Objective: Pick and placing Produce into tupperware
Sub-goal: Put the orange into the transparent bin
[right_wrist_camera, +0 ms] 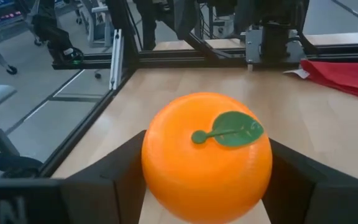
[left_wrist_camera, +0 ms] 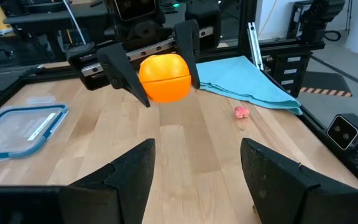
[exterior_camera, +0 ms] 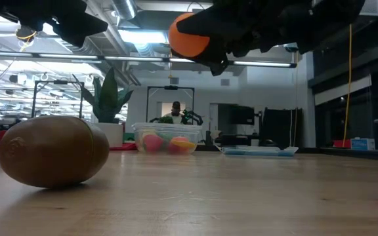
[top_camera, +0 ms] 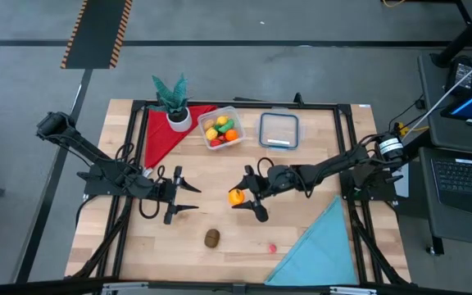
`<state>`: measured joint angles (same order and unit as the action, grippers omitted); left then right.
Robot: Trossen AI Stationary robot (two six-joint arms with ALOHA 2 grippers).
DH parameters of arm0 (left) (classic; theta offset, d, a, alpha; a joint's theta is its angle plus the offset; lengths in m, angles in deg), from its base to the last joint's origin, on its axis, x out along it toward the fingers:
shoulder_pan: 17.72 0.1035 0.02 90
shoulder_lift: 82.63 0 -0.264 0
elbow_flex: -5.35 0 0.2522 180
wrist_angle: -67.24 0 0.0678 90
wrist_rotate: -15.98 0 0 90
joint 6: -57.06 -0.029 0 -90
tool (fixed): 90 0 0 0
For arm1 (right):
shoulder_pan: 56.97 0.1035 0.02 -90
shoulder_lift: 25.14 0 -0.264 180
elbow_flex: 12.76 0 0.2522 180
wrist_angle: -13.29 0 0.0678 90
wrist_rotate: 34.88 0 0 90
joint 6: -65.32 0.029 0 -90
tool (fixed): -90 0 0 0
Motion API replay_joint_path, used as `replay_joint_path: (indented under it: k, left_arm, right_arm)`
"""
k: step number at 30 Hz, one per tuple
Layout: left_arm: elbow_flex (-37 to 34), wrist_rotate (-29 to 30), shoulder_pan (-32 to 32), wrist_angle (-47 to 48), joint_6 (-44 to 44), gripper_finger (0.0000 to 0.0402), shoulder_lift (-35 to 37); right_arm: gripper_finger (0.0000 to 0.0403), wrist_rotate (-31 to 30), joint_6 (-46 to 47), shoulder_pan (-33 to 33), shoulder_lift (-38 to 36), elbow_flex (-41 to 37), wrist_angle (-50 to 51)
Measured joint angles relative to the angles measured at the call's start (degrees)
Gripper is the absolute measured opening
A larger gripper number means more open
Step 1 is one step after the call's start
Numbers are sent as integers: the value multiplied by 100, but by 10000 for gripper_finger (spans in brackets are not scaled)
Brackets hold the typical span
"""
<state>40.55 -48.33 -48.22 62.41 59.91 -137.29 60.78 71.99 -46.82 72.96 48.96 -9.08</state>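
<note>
My right gripper is near the table's middle, shut on an orange toy fruit with a green leaf. The low view shows the orange well above the tabletop. My left gripper is open and empty, left of the orange, pointing at it. The clear tupperware stands at the far middle with several coloured produce pieces inside. A brown kiwi-like piece and a small pink piece lie on the near part of the table. My right gripper pinches the orange between its two fingers, one on each flank. The fingers come in roughly level from the table's right. The orange is lifted clear of the table, leaf side up.
The flat clear lid with blue-grey rim lies right of the tupperware. A potted plant stands on a red cloth at the far left. A light blue cloth covers the near right corner. A black frame edges the table.
</note>
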Motion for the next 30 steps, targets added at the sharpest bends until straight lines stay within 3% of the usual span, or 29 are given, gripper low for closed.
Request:
replay_joint_path:
  k: [19,30]
  left_arm:
    - [1,-3,118,-76,112,228,-3]
    - [3,4,1084,-375,1506,228,-101]
  right_arm:
    - [242,-12,-413,-31,0,0,85]
    - [242,-151,-709,-243,0,2,178]
